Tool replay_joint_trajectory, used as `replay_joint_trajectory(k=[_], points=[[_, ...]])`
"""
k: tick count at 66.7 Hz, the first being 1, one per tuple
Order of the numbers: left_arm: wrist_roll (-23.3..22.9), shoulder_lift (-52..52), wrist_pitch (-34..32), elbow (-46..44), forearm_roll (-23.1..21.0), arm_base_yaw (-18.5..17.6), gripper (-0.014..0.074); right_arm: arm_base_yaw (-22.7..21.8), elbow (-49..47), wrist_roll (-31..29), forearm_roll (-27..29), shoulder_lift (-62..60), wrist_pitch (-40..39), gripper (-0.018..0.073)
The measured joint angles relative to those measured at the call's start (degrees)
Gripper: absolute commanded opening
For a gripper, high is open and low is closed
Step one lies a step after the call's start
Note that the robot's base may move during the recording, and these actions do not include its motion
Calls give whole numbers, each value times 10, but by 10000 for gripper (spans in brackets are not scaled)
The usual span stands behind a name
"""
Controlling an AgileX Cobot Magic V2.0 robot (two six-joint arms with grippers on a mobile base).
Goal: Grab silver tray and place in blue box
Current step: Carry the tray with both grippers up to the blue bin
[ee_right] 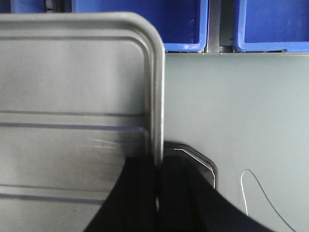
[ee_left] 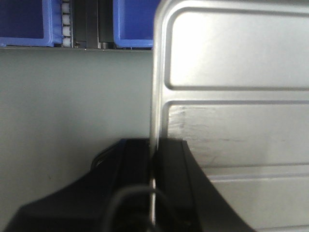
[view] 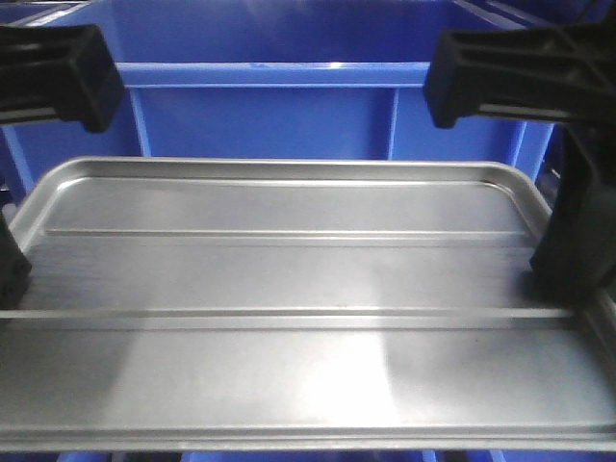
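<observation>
The silver tray [view: 289, 289] fills the lower front view, its long axis running left to right. The left gripper [ee_left: 153, 162] is clenched on its left rim and the right gripper [ee_right: 159, 169] on its right. The blue box [view: 269, 106] lies straight beyond it, across the frame's top.

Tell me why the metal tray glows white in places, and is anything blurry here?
Front view: light glares off the silver tray as a white patch low in the middle. Left wrist view: its far panel is washed pale; the left gripper is a dark, soft shape. Right wrist view: evener grey, right gripper likewise dark and soft.
</observation>
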Motion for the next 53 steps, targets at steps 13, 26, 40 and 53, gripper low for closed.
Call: replay_joint_trajectory(k=[13,26,40,53], points=[[0,0,0,0,0,0,-6,0,0,0,0,0,0,54],[0,0,0,0,0,0,-6,0,0,0,0,0,0,54],[0,0,0,0,0,0,-6,0,0,0,0,0,0,54],[0,0,0,0,0,0,-6,0,0,0,0,0,0,54]])
